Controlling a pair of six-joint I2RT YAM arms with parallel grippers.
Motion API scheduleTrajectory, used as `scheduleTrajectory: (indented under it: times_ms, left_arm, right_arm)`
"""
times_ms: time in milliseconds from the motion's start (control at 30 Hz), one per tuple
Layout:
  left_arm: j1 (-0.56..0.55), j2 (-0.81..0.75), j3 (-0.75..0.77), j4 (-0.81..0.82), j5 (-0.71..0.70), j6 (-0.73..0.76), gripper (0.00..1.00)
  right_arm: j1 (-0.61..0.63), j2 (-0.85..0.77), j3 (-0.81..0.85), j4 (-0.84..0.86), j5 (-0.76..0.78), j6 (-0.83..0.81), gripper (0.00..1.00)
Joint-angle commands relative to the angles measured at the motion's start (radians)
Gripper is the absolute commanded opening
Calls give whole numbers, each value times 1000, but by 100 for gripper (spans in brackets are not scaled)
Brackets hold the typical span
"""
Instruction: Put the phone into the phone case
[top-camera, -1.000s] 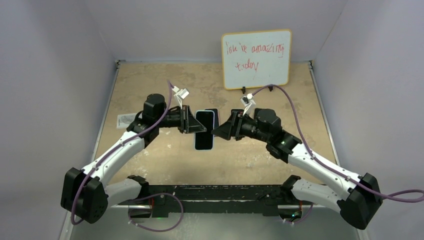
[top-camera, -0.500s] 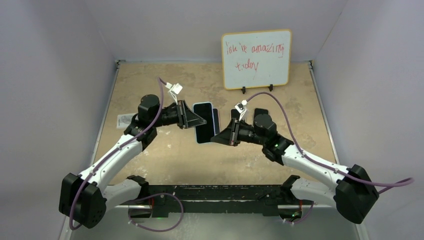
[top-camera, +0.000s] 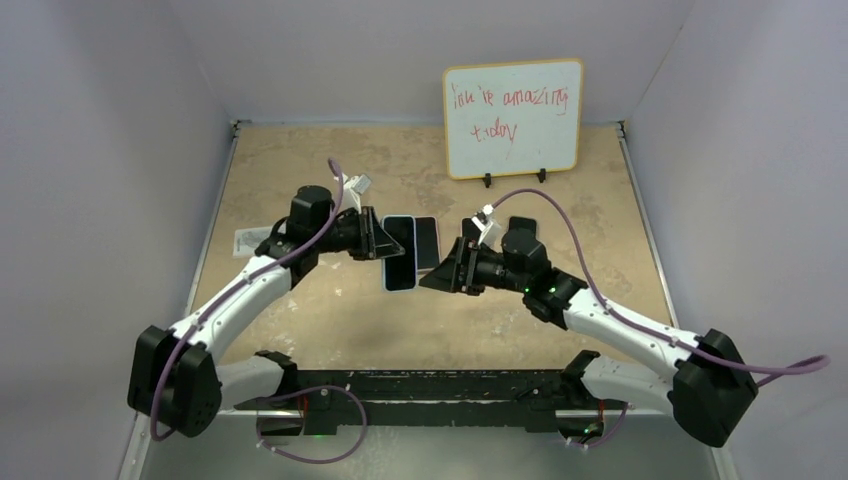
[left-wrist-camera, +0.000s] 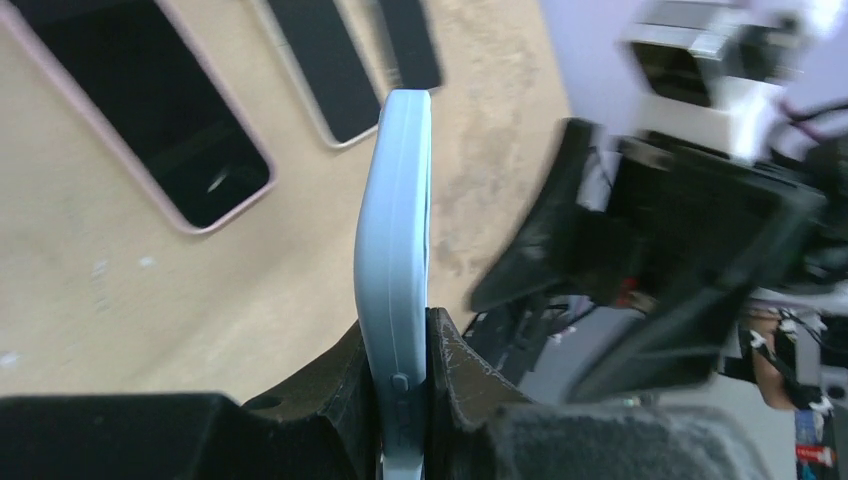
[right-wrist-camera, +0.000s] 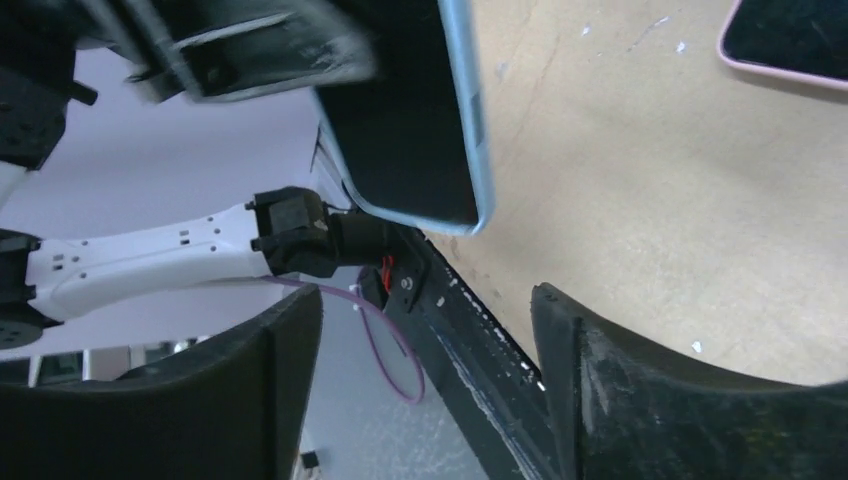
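Small white whiteboard (top-camera: 512, 118) at back, red handwriting: "…amazing today". The left gripper (left-wrist-camera: 400, 345) was clamped tight on light blue rubbery phone case (left-wrist-camera: 393, 220), held face-up over tan table (top-camera: 300, 160); inside dark, contents unclear. The right gripper (right-wrist-camera: 425, 310) gaped wide, empty, near it. A pink-rimmed black phone (left-wrist-camera: 150, 110) lay flat on the table.

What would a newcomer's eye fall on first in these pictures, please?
The left claw pinches a black-faced, light-blue phone case over the middle of the table, with the open right claw facing it close by. Behind them, a whiteboard with red scrawl stands at the far edge.
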Motion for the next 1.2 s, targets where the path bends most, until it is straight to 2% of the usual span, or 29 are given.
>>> scheduleTrajectory:
  times_ms: [0,33,133,233,333,567,667,867,933,1100,1167]
  left_arm:
    - [113,118,86,-150,-20,142,0]
    - [152,154,86,-145,16,148,0]
    - [225,277,121,-161,78,184,0]
    - [229,404,186,-213,44,225,0]
    - [229,504,203,-164,93,207,0]
    - [232,628,306,-222,60,274,0]
    - [233,655,302,-176,59,266,1]
    - [235,707,305,-221,-46,273,20]
    - [238,708,314,-249,-89,274,22]
    - [240,675,349,-337,-206,302,38]
    - [240,621,323,-346,-241,305,66]
  right_arm:
    - [-1,-94,62,-147,99,-63,93]
    - [-1,-112,61,-160,113,-68,98]
    - [-1,-153,56,-204,139,-78,99]
    - [-1,-169,75,-264,160,-114,99]
    - [-1,-171,95,-292,159,-152,99]
    - [-1,-180,124,-355,185,-194,99]
    - [-1,-181,123,-356,171,-209,99]
    - [-2,-181,128,-395,207,-238,99]
    - [-1,-182,142,-421,230,-253,99]
    - [-1,-184,146,-451,282,-252,99]
    - [-2,-174,136,-447,302,-245,99]
